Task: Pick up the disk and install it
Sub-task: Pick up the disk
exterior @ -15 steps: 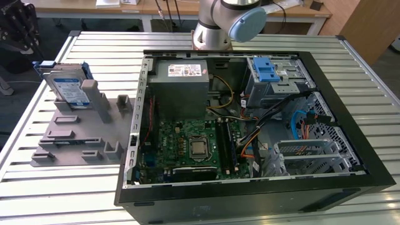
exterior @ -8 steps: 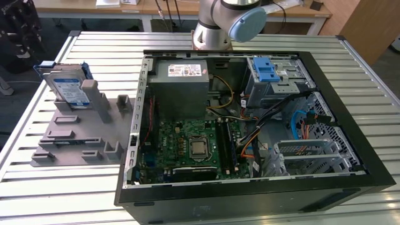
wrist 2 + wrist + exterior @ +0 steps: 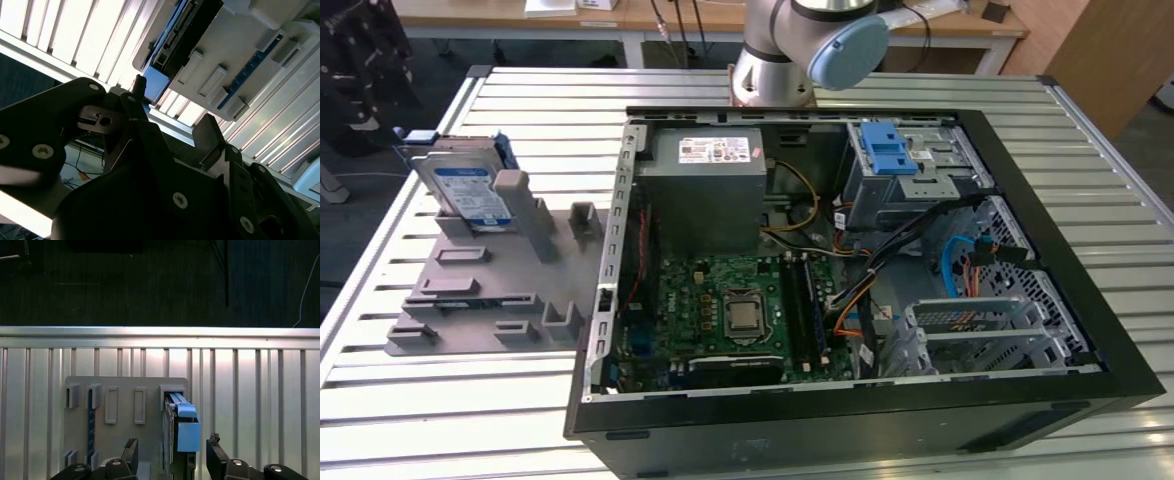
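Pick-up stage: your gripper (image 3: 173,441) hangs open above the disk (image 3: 186,437), which stands untouched in the grey fixture (image 3: 125,390). I judge that closing calls for square contact on both faces.

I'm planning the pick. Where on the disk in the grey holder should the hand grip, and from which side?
Come from above and pinch the disk across its broad faces near the free upper edge: it stands on edge in the grey holder, which encloses its bottom.

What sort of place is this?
Probably a robotics lab or workshop: a robot arm standing at a slatted metal table, an opened desktop computer case lying on it, and desks behind.
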Robot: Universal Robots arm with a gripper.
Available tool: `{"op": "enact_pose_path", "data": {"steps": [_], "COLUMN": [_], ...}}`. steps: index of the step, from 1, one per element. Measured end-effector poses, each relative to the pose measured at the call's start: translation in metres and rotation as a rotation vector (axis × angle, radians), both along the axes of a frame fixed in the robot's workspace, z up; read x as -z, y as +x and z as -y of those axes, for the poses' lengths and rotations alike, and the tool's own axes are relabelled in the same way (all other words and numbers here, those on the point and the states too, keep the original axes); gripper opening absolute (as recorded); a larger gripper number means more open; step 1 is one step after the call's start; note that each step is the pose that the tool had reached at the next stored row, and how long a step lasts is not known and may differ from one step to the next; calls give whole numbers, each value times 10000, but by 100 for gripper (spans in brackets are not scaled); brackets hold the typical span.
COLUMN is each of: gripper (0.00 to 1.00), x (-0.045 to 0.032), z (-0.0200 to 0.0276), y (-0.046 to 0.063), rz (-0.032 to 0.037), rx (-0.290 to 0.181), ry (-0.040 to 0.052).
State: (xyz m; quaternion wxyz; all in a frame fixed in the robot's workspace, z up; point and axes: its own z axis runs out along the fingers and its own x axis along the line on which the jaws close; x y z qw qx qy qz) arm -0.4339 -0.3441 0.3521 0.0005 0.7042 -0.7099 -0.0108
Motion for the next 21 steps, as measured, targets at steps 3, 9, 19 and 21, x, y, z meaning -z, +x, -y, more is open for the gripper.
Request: {"op": "enact_pose_path", "data": {"steps": [3, 9, 19, 21], "gripper": [65, 65, 65, 65], "x": [16, 45, 87, 92], "z": [0, -1, -1, -2], "y": [0, 0, 0, 0], "rz": [0, -1, -1, -1], "rx": [3, 6, 58, 65], "ry": [0, -1, -1, 0]}}
